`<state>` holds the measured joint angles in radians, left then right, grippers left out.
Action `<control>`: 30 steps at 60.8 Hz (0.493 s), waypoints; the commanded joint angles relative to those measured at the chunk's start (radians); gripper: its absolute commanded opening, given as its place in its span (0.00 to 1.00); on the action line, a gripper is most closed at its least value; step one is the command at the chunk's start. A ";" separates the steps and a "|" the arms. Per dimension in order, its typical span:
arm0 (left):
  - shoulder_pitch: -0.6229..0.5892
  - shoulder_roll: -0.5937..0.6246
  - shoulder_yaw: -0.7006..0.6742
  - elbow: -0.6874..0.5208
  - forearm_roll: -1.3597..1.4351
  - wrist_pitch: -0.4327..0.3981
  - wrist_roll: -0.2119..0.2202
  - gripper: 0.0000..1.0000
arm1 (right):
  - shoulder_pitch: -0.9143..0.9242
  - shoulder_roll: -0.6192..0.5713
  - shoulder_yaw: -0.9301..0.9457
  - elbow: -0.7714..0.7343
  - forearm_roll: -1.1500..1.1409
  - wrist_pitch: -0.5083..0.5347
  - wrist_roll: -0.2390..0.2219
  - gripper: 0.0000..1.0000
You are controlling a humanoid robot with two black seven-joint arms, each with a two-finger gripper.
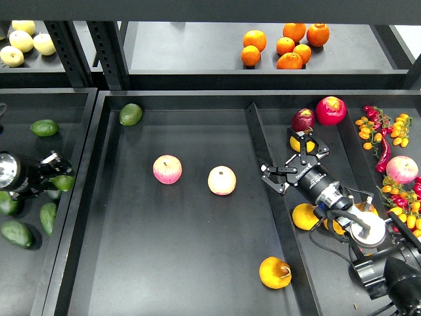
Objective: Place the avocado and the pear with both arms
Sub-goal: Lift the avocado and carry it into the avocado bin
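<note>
- Reaching from both edges of the head view, two black arms work a dark sorting tray (pixel 197 276) beneath a shelf (pixel 197 79) of oranges (pixel 289 46) and pale yellow fruits (pixel 23 43).
- The right gripper (pixel 289 168), entering from five o'clock, hovers over the divider (pixel 263 158) with its fingers spread apart and nothing between them; a yellow fruit (pixel 300 142) sits just beyond it at one o'clock, beside two red fruits (pixel 319 113).
- The pear (pixel 275 272), yellow-orange with a dark stem dimple, already lies in the main compartment at five o'clock, near the divider.
- The left gripper (pixel 54 172), at nine o'clock over the side bin (pixel 29 260), appears to have its fingers closed around a dark green avocado (pixel 63 182), though the grasp is small and partly hidden.
- More avocados (pixel 20 224) lie in that bin; another green one (pixel 130 114) rests at eleven o'clock inside the main compartment, well apart from two pink-yellow apples (pixel 194 174) near the centre.
- Judged from this layout, the pear's placement looks done and the avocado's remains.
- Doing it well likely means lifting clear of the bin wall, crossing toward three o'clock, lowering close to the tray floor before releasing so the oval fruit does not roll, and choosing bare floor away from the apples.
- The right arm would best stay high over the divider, clear of the pear.
</note>
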<state>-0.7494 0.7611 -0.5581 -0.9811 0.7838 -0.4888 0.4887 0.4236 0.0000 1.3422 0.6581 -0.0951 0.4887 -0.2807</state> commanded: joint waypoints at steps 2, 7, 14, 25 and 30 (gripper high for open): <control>0.004 0.024 -0.003 0.009 -0.006 0.000 0.000 0.43 | 0.000 0.000 0.000 0.000 0.000 0.000 0.000 1.00; 0.004 0.037 -0.003 0.019 -0.015 0.000 0.000 0.43 | 0.000 0.000 0.000 0.000 0.000 0.000 -0.002 1.00; 0.005 0.050 -0.003 0.035 -0.024 0.000 0.000 0.43 | 0.000 0.000 -0.001 0.000 0.000 0.000 -0.002 1.00; 0.019 0.052 -0.003 0.071 -0.040 0.000 0.000 0.44 | 0.001 0.000 -0.003 0.000 0.000 0.000 -0.002 1.00; 0.030 0.053 -0.002 0.098 -0.040 0.000 0.000 0.44 | 0.001 0.000 -0.003 0.000 0.000 0.000 -0.002 1.00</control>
<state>-0.7320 0.8128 -0.5620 -0.9154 0.7458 -0.4888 0.4887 0.4245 0.0000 1.3388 0.6581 -0.0951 0.4887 -0.2822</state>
